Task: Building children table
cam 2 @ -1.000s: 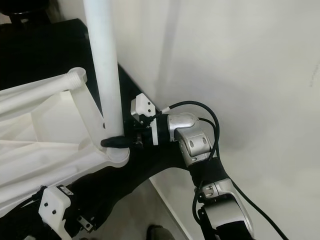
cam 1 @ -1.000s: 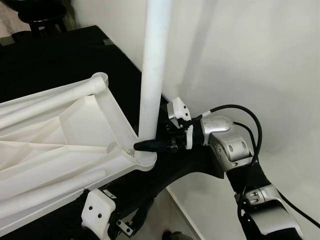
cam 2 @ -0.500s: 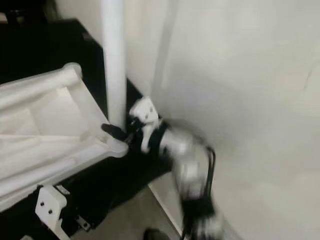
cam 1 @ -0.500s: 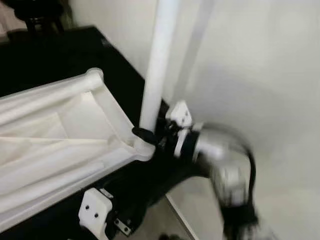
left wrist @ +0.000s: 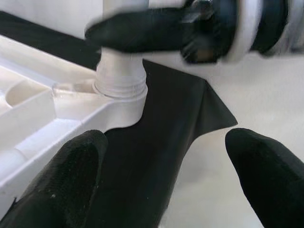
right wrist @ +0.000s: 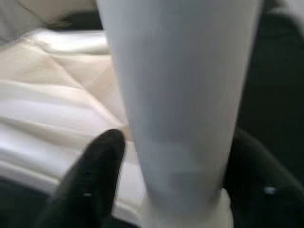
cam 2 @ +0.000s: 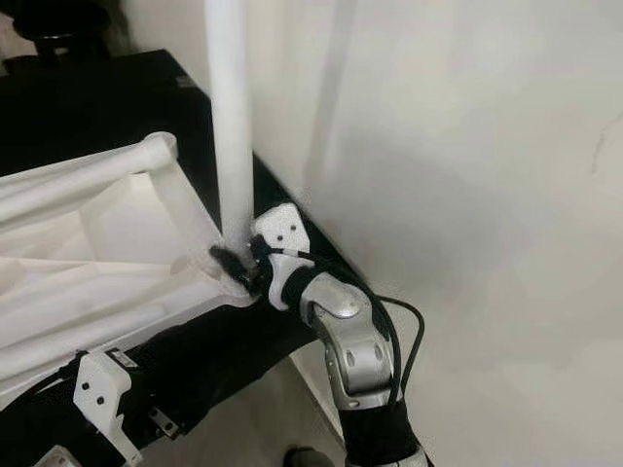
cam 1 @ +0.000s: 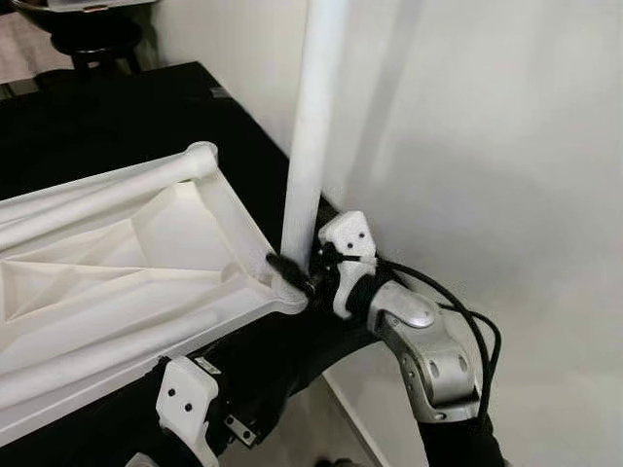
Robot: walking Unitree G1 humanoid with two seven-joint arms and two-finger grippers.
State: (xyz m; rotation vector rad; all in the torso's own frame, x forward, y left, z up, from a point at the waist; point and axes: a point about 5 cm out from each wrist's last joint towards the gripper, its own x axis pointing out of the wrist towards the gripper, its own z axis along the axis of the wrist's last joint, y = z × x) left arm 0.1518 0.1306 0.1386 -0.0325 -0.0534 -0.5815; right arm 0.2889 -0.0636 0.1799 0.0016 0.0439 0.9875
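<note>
At the tabletop (cam 1: 117, 282) corner socket, right claw (cam 1: 292, 274) is open around the upright leg (cam 1: 310, 146) — left claw (left wrist: 161, 190) spread apart below.

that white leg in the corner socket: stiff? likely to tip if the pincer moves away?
Leg looks like a rigid smooth tube, likely light and slippery. It stands upright in the tabletop socket with the right pincer around its base; tall, so it may wobble if not seated.

1. No readable text, label, brand, number or sign appears anywhere in these views.
2. The white table leg (cam 1: 310, 146) carries no printing.
3. The white tabletop (cam 1: 117, 263) lying upside down shows plain moulded ribs, no marks.
4. The black surface (cam 1: 107, 117) and the pale wall (cam 1: 506, 146) are unmarked too.
</note>
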